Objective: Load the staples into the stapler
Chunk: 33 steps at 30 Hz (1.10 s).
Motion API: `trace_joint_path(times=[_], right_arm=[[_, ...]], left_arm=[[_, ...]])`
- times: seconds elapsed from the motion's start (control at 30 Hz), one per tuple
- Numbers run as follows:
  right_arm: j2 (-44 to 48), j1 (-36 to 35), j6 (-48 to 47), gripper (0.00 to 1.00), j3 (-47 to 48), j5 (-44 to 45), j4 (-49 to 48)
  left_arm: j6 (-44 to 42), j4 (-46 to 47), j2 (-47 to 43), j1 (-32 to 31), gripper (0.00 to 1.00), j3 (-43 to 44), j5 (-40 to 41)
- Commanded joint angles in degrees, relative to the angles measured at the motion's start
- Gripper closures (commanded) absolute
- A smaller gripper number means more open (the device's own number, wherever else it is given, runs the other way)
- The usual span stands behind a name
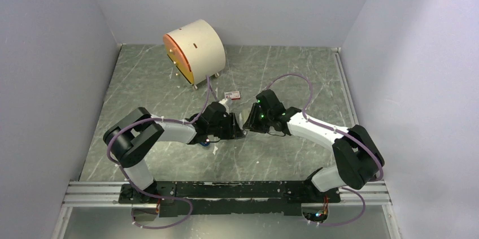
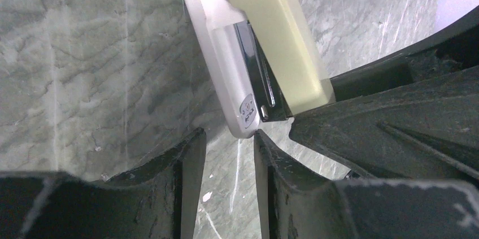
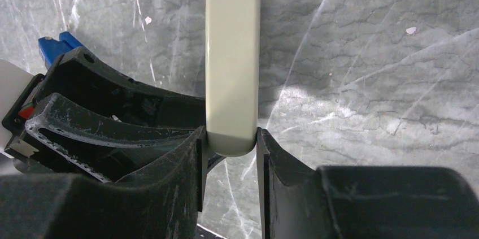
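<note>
My right gripper (image 3: 230, 137) is shut on the rounded end of a pale grey-green oblong stapler (image 3: 232, 52) and holds it over the table. In the left wrist view this pale stapler (image 2: 265, 30) gapes open, with a dark metal part between its halves. My left gripper (image 2: 229, 137) is open just below its grey tip (image 2: 247, 116); one finger (image 2: 271, 154) touches that tip and nothing lies between the jaws. The two grippers meet at mid-table (image 1: 245, 125). Something blue shows beyond the left gripper's body, the rest hidden. The small red and white box of staples is in view.
A cream drum with an orange face (image 1: 195, 51) stands on its side at the back left. A small red and white box (image 1: 232, 95) lies on the marbled table (image 1: 294, 69) just behind the grippers. White walls close in both sides and the back.
</note>
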<state>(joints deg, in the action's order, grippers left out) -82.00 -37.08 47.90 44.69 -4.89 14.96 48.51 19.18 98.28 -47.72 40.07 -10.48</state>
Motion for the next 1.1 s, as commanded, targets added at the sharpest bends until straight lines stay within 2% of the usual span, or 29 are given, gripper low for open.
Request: trace_joint_path(times=[0.0, 0.23, 0.5, 1.07], right_arm=[[1.22, 0.43, 0.09, 0.84, -0.79, -2.15, -2.48], [1.64, 0.44, 0.0, 0.84, -1.09, -1.37, -1.99], [2.06, 0.52, 0.18, 0.84, -1.36, -2.05, -2.25], [2.54, 1.3, -0.62, 0.84, -0.81, -2.44, -1.55]], left_arm=[[-0.96, 3.65, 0.68, -0.42, 0.58, 0.63, 1.76], [-0.97, 5.88, -1.6, -0.52, 0.51, -1.05, 3.06], [-1.88, 5.2, -1.87, -0.51, 0.69, -1.22, 4.46], [-3.16, 4.21, 2.3, -0.55, 0.79, -1.89, 4.25]])
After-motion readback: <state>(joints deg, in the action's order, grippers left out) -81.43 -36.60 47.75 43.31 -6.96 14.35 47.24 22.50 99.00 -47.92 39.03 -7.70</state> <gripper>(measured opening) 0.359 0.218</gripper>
